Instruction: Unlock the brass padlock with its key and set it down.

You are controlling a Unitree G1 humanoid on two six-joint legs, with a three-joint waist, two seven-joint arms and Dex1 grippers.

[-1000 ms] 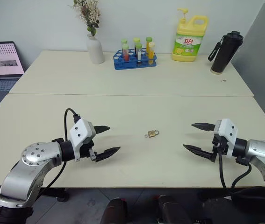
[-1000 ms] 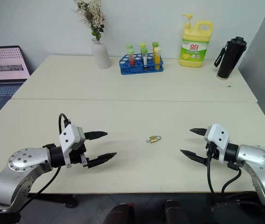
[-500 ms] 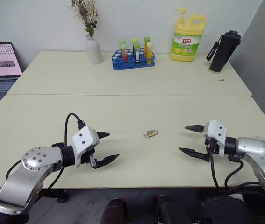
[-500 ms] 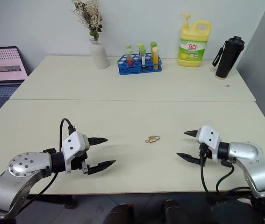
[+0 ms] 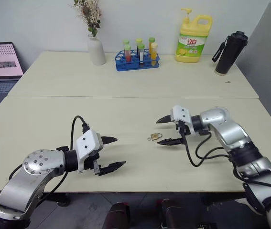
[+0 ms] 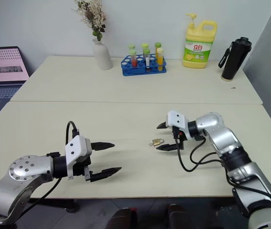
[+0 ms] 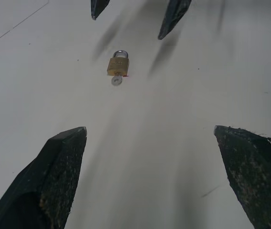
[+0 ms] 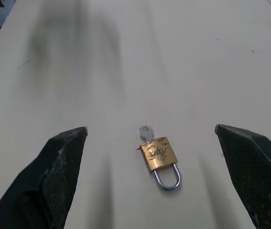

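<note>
**Right jaws wide beside the padlock, left jaws wide and apart**

The right gripper (image 5: pixel 167 130) stands just right of centre in the head view, its jaws spread wide and empty, the two black fingers (image 8: pixel 61 162) pointing toward the frame's left. The brass padlock (image 5: pixel 156 136) lies flat on the desk (image 5: pixel 125 81) just left of those tips, near the lower one but not touching it. In the right wrist view the padlock sits between the two fingers and a little beyond them, its silvery shackle turned toward the camera. The key (image 8: pixel 146 131) sticks out of the padlock's far end, opposite the shackle.

The left gripper (image 5: pixel 113 153) hangs in the lower left of the head view, its jaws also wide and holding nothing, aimed to the right, well apart from the padlock.

Along the desk's back edge, in the upper part of the frame, stand a white vase (image 5: pixel 96 49), a blue tube rack (image 5: pixel 137 59), a yellow detergent bottle (image 5: pixel 192 39) and a black flask (image 5: pixel 230 46). A laptop (image 5: pixel 0 66) sits at the upper left.
</note>
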